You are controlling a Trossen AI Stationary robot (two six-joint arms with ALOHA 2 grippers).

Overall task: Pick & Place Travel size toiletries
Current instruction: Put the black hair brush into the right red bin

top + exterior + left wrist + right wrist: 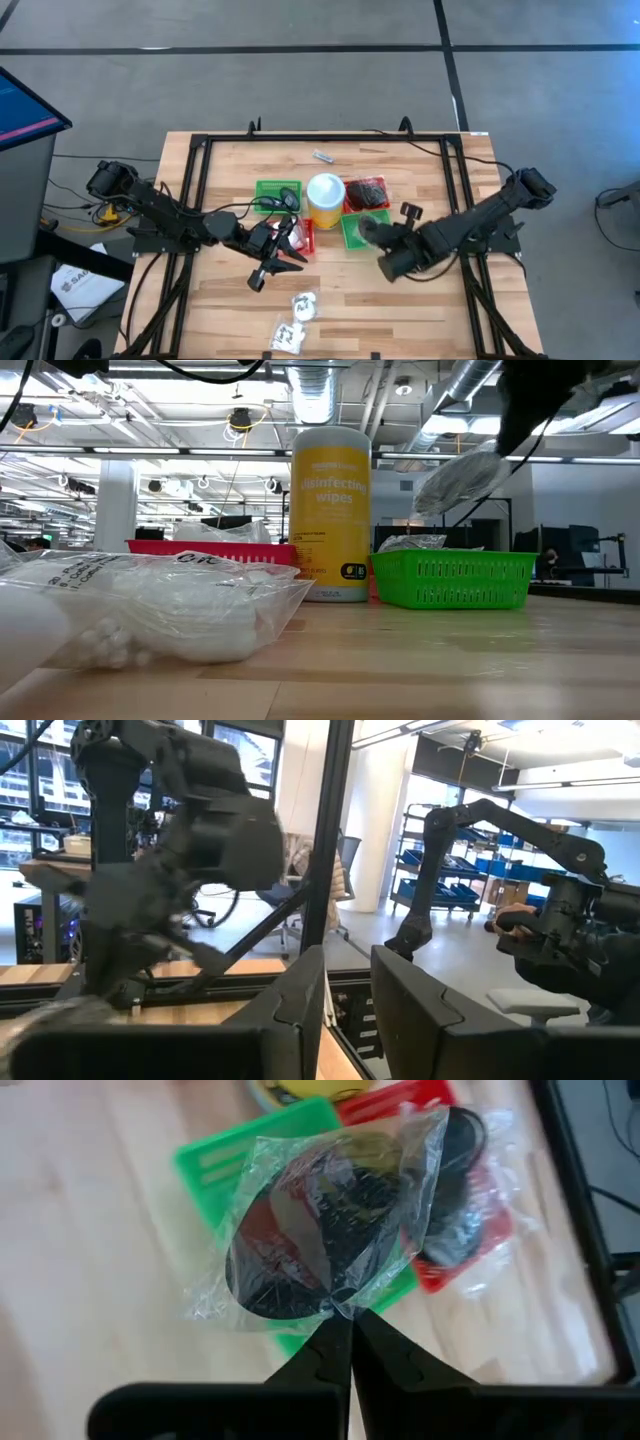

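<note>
Pinched between the right gripper's [343, 1325] two dark fingers [318, 1355] is the crumpled edge of a clear bag [330, 1230] with a dark round piece inside, and it hangs free above a green basket [215, 1165] that sits toward the right of the table's middle, with a red basket [465, 1245] holding more bagged dark pieces just beyond it. Film like this looks light, limp and slippery; the grip sits on a bunched corner of plastic, not on the piece itself, so the load can probably swing or slide out if moved sharply, and a hold nearer the dark disc would be steadier. Seen from the wrist, the disc faces the camera broadside, its long axis running diagonally away from the fingertips, while the level view shows the bag [462, 478] tilted, raised above the green basket [455, 578]. Farther out, a yellow wipes canister [325, 200] stands at the table's centre with another green basket [277, 193] on its far side. The left gripper [283, 247] lies left of centre by a red basket; its fingers [415, 1010] stand slightly apart and appear to grasp nothing. White pieces in printed packets [296, 322] rest near the front edge, and one small silvery piece [322, 156] lies near the back edge
</note>
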